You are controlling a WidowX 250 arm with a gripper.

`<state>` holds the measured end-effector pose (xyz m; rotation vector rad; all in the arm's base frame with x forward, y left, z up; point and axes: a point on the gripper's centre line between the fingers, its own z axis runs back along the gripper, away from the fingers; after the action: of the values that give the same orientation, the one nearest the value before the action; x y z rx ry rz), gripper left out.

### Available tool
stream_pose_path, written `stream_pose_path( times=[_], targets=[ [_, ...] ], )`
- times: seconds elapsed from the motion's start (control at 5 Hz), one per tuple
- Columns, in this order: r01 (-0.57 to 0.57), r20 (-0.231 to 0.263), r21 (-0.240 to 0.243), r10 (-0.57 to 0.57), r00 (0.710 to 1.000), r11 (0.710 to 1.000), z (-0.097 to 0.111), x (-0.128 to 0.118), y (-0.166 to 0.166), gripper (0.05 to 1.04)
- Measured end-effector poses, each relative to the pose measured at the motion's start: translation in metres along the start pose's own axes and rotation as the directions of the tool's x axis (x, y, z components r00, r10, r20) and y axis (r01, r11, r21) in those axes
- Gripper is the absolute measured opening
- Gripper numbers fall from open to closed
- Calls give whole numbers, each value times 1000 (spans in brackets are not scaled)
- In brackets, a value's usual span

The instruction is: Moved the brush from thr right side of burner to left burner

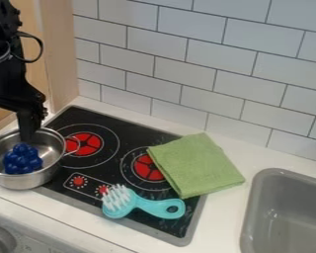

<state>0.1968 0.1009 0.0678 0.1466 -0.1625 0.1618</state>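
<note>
Gripper (30,134) at left, pointing down over the far side of the metal pot (30,182); it is open. Blue bunch of round pieces (22,159) inside pot. Pot at the left edge of the black stove (124,124). Turquoise brush (142,203) lies on the stove's near part, white bristles at left by the right knob, handle toward right. Green cloth (195,165) partly covers the right burner (146,168). Grey sink (251,210) at right.
</note>
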Motion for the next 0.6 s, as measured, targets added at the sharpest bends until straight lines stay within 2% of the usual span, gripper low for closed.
stream_pose_path(
  times=[0.2,0.4,0.6],
  targets=[
    [13,-47,-22,-14,999,1000,-8,-15,-6,998],
    [160,-33,-108,-165,986,981,-8,-16,-14,998],
    [293,4,-178,-297,955,939,-7,-18,-19,998]
  ],
)
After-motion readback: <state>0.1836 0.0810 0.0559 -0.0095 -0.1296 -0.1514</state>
